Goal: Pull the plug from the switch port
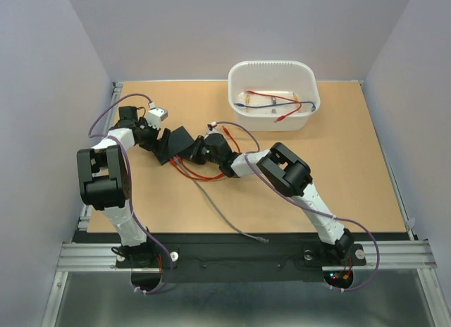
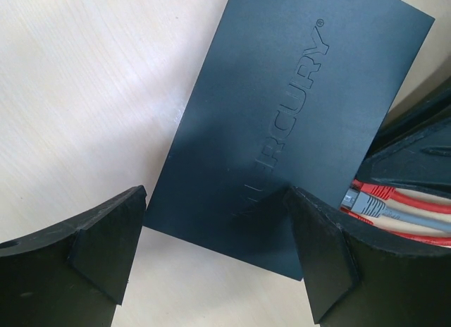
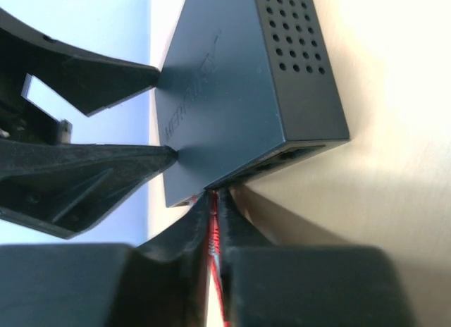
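Switch (image 1: 182,139) lies flat on the table (image 1: 317,186), just left of centre in the overhead view, with a gripper on either side of it. In the left wrist view its matte black top, embossed MERCURY, runs from the upper right down to the bottom centre.

The left gripper (image 2: 217,200) is spread wide over the near short end of the switch. One finger (image 2: 106,256) sits just off the left edge and the other overlaps the right edge. In the right wrist view those two fingertips touch the top face at the left of the frame.

The right gripper (image 3: 213,196) is closed to a narrow slit at the bottom centre of its own view. It is shut on nothing, in front of a red cable (image 3: 211,235), and its tips are right against the port edge of the switch. They hide the plug end there.

At the lower right of the left wrist view, a red plug (image 2: 377,192) and a grey plug (image 2: 361,202) sit in ports side by side, and their cables trail off to the right.

Overhead, a grey cable (image 1: 225,218) runs from the switch toward the bottom centre, and red loops lie just beside it. A white tub (image 1: 273,65) holding spare cables stands at the upper right, well apart.
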Motion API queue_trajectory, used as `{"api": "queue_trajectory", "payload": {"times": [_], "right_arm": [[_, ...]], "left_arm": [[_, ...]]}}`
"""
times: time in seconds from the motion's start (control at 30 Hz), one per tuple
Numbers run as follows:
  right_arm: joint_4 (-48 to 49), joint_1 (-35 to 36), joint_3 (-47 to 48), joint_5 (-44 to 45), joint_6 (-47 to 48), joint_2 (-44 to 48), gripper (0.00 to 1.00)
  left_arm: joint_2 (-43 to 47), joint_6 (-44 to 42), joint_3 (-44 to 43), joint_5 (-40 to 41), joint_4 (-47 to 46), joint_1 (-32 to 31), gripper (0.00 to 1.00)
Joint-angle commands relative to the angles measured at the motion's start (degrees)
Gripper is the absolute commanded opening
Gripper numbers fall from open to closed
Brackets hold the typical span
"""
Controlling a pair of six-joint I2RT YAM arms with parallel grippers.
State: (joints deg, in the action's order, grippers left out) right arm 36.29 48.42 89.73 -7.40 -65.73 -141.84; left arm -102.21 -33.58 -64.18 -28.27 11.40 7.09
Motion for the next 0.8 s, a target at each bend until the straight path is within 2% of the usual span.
{"api": "queue_trajectory", "payload": {"times": [0.0,0.33,0.5,0.57,0.77], "right_arm": [[-9.3,1.8,-0.5,4.1,1.7,-4.7,0.0],[-9.4,1.8,-3.0,3.0,2.6,-2.7,0.0],[-8.5,1.8,-3.9,0.2,1.9,-1.9,0.23],[-7.6,1.8,-4.4,-0.7,1.0,-1.9,0.25],[-5.4,1.8,-6.4,-2.0,-2.5,-2.6,0.26]], "left_arm": [[0.7,-0.2,1.4,-1.2,1.3,-0.6,0.92],[3.4,-2.5,1.8,-4.0,3.3,-1.1,0.93],[4.0,-4.7,2.3,-2.8,3.7,-1.3,0.93],[2.8,-5.3,1.6,-0.4,3.9,-0.2,0.93],[1.8,-5.1,-0.9,-1.0,5.3,2.8,0.93]]}}
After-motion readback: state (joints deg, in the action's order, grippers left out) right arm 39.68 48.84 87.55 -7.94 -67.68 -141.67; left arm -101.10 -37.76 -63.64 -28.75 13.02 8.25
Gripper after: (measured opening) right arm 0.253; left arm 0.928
